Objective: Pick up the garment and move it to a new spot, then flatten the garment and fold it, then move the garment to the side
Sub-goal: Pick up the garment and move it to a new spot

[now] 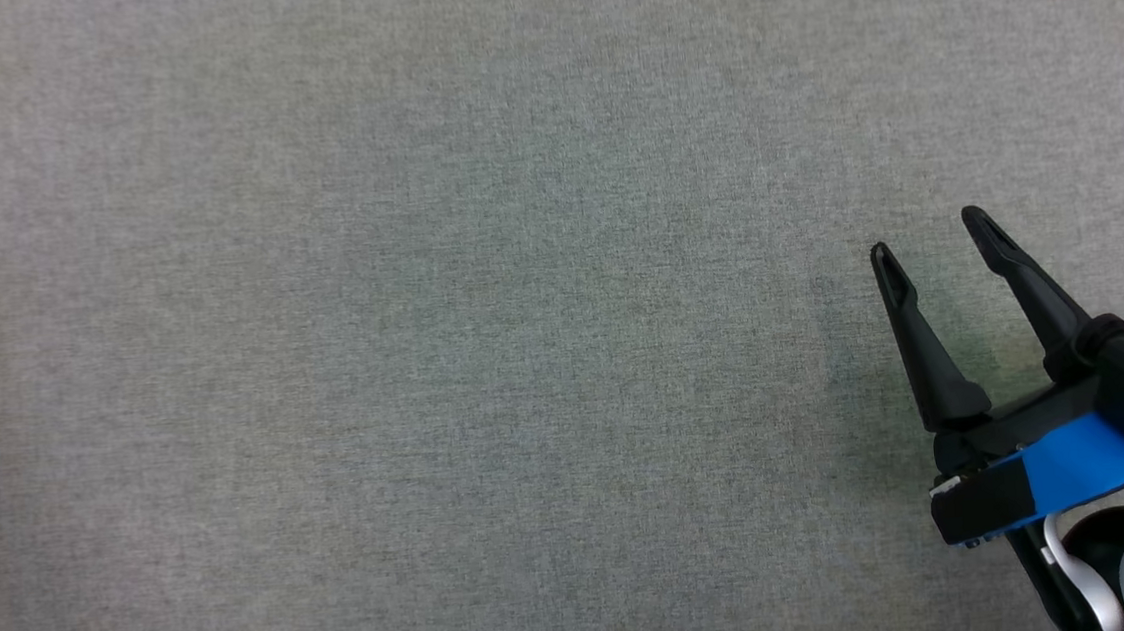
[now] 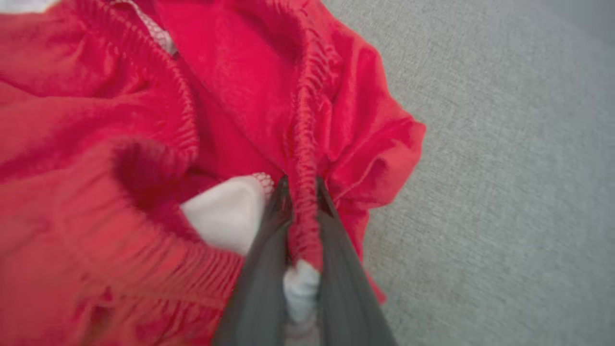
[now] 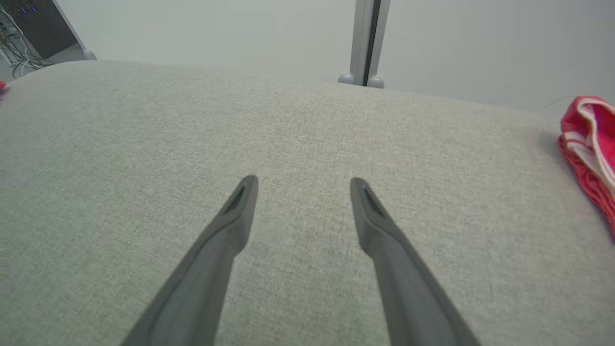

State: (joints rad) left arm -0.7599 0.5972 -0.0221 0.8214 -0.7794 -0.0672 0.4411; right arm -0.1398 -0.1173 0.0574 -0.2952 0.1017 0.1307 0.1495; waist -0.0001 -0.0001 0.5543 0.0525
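My left gripper (image 2: 300, 185), 6 o'clock in wrist view, pinches red garment (image 2: 144, 120) bunched 9 to 12 o'clock. Right gripper (image 1: 927, 233) spread. I fear the thin elastic pinch slipping on lift.

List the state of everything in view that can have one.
red garment: crumpled, gathered waistband pinched by the left gripper.
left gripper: shut on the red garment.
right gripper: open, empty, over the grey surface.
red and white cloth: folded at the surface's edge, untouched.
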